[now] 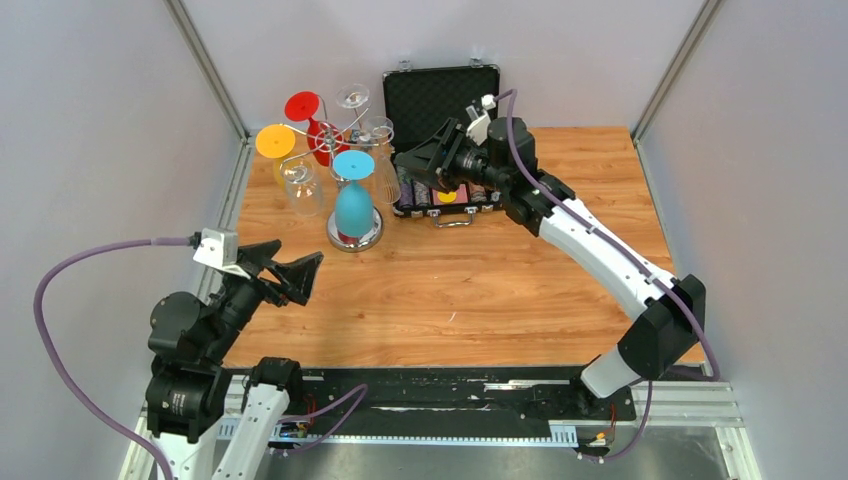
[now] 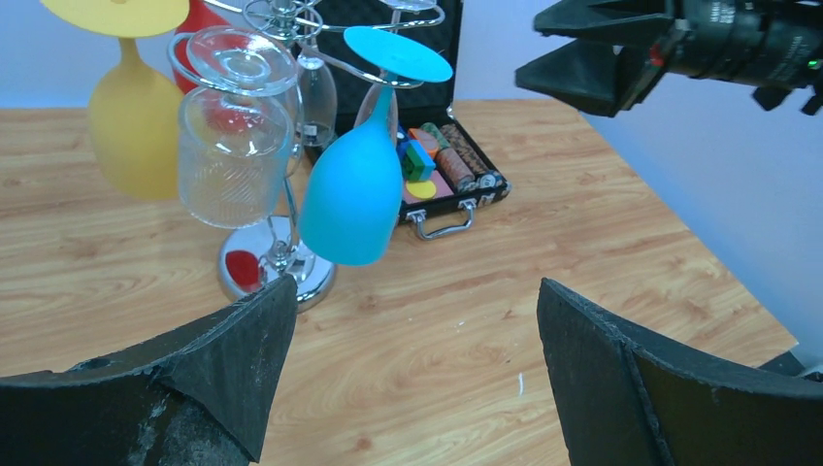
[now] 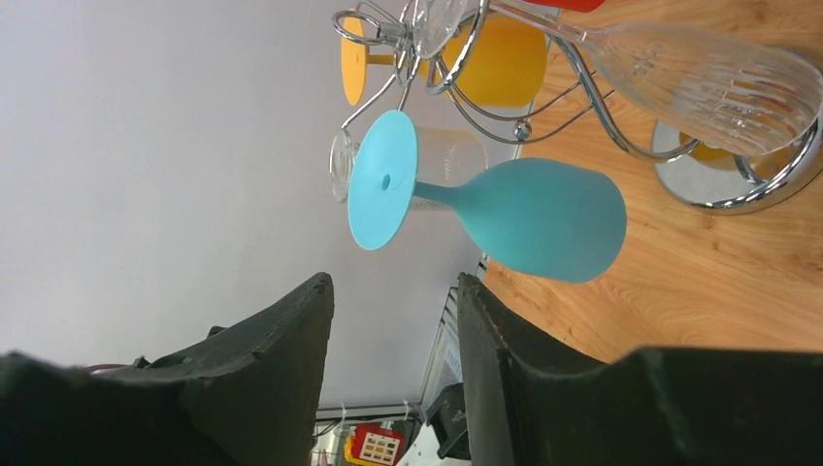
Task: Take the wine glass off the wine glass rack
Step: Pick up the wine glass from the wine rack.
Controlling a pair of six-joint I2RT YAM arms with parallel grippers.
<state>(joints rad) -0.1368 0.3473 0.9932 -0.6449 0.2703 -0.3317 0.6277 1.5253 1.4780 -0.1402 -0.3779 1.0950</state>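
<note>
While left hand and right hand gape empty, six wine glasses hang from one rack.

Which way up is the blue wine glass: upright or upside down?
Upside down. The blue wine glass hangs from the rack with its flat foot on top and its bowl pointing down.
</note>
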